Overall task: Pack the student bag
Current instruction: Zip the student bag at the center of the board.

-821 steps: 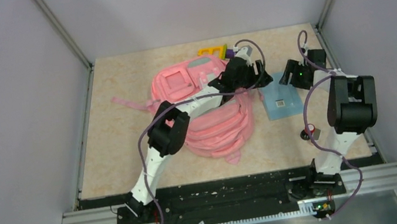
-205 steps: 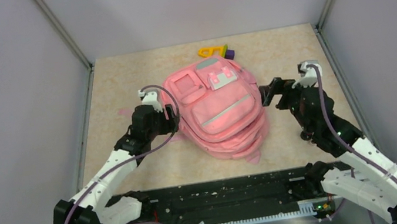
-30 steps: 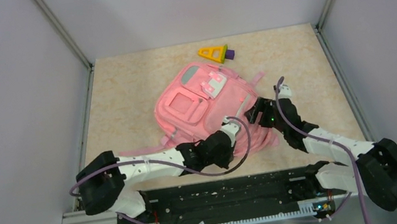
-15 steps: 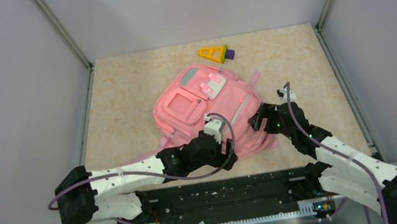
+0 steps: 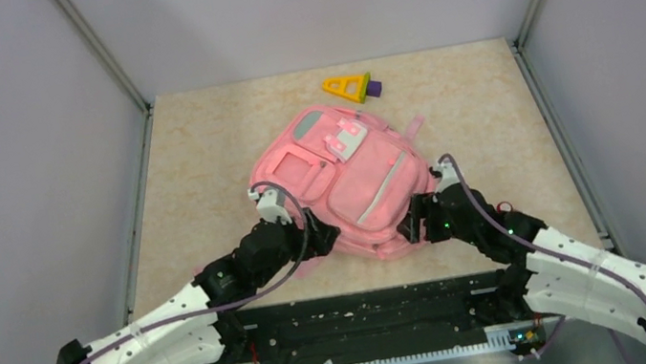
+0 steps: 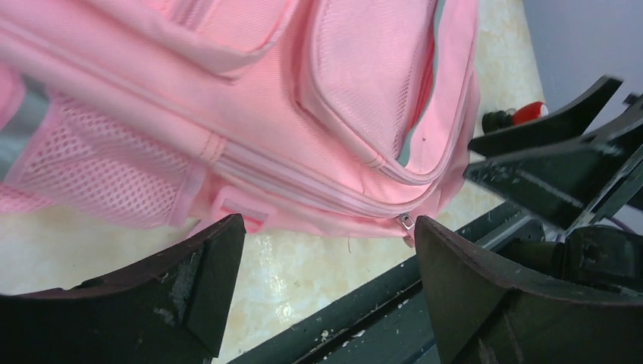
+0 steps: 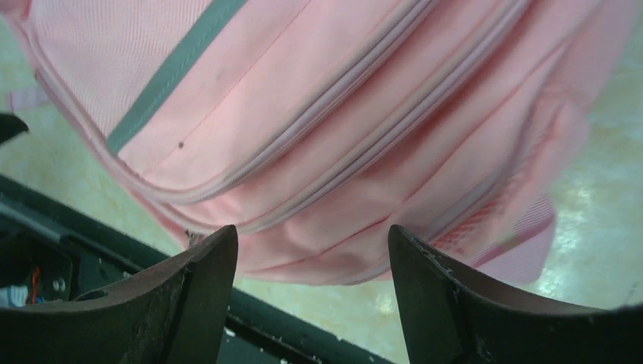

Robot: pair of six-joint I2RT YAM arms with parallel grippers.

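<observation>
Student bag (image 5: 343, 179) face-up on table (image 5: 200, 162), yellow toy (image 5: 346, 88) beyond.

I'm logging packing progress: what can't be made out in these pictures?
- Inside of the student bag: in all three views its pink fabric covers whatever is packed.
- Red-topped item: left wrist view, small and blurred, at the table's near edge, so it cannot be identified.

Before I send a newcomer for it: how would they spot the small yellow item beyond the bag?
On the tan table, find the big pink backpack. Beyond its far end lies a yellow open triangle tipped with a purple block: small and rigid, unlike the bag.
</observation>
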